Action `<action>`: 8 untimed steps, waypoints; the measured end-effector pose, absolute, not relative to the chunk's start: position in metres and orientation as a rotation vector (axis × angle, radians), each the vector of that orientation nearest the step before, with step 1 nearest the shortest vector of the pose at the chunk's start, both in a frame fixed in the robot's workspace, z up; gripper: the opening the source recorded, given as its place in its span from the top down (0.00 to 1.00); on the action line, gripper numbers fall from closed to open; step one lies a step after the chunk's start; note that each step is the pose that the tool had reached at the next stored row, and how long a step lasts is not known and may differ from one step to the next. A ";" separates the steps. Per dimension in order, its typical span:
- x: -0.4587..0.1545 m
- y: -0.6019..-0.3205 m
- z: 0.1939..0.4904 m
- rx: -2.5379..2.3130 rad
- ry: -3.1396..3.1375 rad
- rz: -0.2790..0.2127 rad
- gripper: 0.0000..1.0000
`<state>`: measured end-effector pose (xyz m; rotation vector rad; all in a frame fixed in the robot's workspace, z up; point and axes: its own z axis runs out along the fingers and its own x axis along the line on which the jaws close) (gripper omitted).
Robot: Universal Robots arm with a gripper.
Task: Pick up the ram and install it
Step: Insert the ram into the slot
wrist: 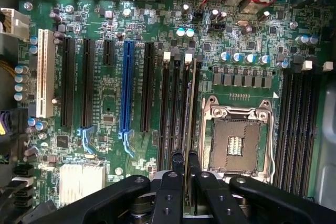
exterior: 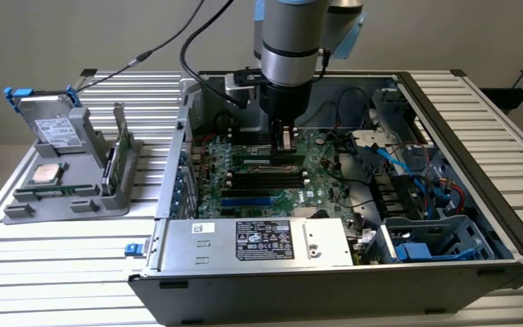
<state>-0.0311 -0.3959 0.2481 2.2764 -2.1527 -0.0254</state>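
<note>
Nearest to the wrist camera are the two black fingers (wrist: pixel 169 192). They are closed on the ram (wrist: pixel 191 114), which stands on its thin edge between them, so its face does not show. The ram runs along the black memory slots (wrist: pixel 170 108), just beside the processor socket (wrist: pixel 239 140) with its silver frame. Its far end comes near a white latch (wrist: pixel 188 56). I cannot tell if the ram already touches a slot or hangs just over it.

Farther across the green motherboard (wrist: pixel 113 103) there is a long blue slot (wrist: pixel 126 85), then black slots, then a white slot (wrist: pixel 45 72). A second group of memory slots (wrist: pixel 296 124) lies on the other side of the socket. The printing on the board is too small to read.

In the exterior view, the power supply (exterior: pixel 207 245) is nearest, at the front of the open computer case (exterior: pixel 506 225). It has a black label (exterior: pixel 264 240) with white marks that I cannot read. Behind it the arm (exterior: pixel 289 41) comes down to the middle of the board. On the counter (exterior: pixel 52 272), at the exterior view's left, a grey holder (exterior: pixel 71 204) carries a square processor chip (exterior: pixel 45 174) and a hard drive (exterior: pixel 54 126); the drive's label is not readable.
</note>
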 end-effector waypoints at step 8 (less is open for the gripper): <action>-0.031 -0.397 0.237 2.270 -2.143 -0.040 0.86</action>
